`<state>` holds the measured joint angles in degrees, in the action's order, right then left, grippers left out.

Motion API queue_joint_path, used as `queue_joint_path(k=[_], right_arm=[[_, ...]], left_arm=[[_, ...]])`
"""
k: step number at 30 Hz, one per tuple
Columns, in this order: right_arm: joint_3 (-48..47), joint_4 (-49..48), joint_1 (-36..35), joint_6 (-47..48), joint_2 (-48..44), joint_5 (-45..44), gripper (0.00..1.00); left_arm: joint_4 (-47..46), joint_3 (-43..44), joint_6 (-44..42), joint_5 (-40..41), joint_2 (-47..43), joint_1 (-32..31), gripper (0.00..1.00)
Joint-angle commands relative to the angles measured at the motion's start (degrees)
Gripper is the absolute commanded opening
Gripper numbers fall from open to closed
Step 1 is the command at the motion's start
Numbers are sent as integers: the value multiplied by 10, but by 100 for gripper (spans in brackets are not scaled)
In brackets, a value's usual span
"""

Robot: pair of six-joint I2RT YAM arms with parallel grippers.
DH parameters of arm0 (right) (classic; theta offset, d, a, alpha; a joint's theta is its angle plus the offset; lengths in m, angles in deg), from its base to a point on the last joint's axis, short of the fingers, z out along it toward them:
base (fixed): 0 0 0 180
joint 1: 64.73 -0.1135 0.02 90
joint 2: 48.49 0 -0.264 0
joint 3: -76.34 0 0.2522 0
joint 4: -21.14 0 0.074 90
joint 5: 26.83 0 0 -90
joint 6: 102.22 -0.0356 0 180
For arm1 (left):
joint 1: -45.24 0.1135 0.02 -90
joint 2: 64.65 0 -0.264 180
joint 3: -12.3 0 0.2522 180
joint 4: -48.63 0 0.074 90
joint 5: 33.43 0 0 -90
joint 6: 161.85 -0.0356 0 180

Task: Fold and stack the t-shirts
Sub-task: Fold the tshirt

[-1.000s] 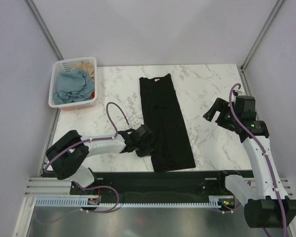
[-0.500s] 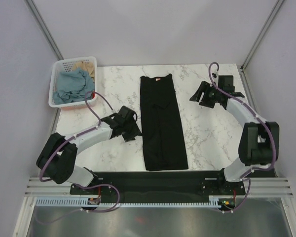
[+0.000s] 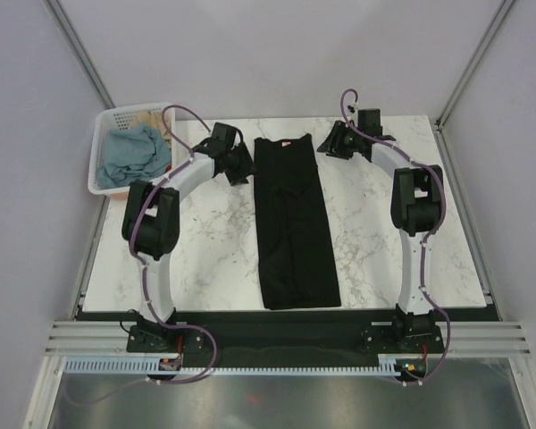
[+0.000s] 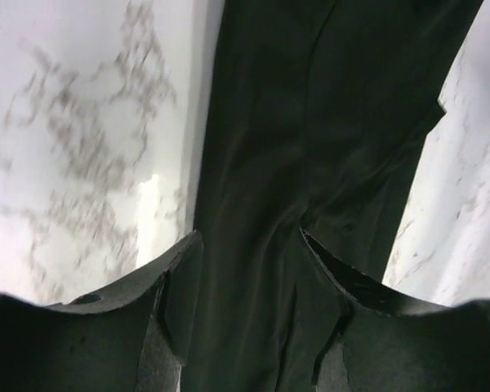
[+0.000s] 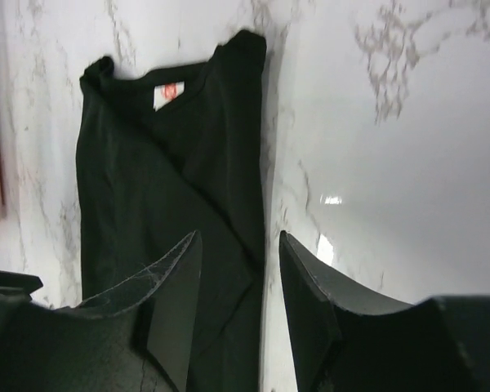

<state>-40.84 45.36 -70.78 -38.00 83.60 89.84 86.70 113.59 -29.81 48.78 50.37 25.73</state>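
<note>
The black t-shirt [image 3: 293,223] lies on the marble table as a long narrow strip, collar at the far end. Its pinkish neck label [image 5: 170,92] shows in the right wrist view. My left gripper [image 3: 242,166] hovers at the strip's far left edge, open, with black fabric [image 4: 310,122] spread beneath its fingers [image 4: 178,282] and nothing pinched. My right gripper [image 3: 328,144] is at the far right corner, open, its jaws straddling the shirt's right edge [image 5: 257,212]. A dusty blue t-shirt [image 3: 129,154] and a tan one [image 3: 152,118] sit crumpled in the basket.
The white slotted basket [image 3: 103,183] stands at the table's far left corner, just left of my left arm [image 3: 183,174]. Bare marble [image 3: 384,241] flanks the strip on both sides. Grey walls close in the back and sides.
Both arms swung from the near half of the table to the shirt's collar end. The left gripper let go of the shirt's near left edge and opened. The right jaws narrowed.
</note>
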Motion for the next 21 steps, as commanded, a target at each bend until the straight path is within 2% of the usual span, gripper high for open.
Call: queue_joint_path(k=[1,7,11,15,19,21], right_arm=[[-95,-23,-5,-1,51,-6,51],[-201,-55,-6,-44,148,-7,55],[-236,-101,-12,-92,208,1,54],[-283,-123,-23,-99,248,-6,55],[-289,-159,-24,-118,268,-13,56],[-290,-170,-24,-123,275,-23,54]], left_arm=[[-4,116,-43,-67,78,18,56],[-3,244,-64,-56,187,32,57],[-3,294,-53,-48,238,49,54],[-4,348,-58,-46,295,50,52],[-4,411,-61,-56,336,54,50],[-6,426,-57,-57,349,58,44]])
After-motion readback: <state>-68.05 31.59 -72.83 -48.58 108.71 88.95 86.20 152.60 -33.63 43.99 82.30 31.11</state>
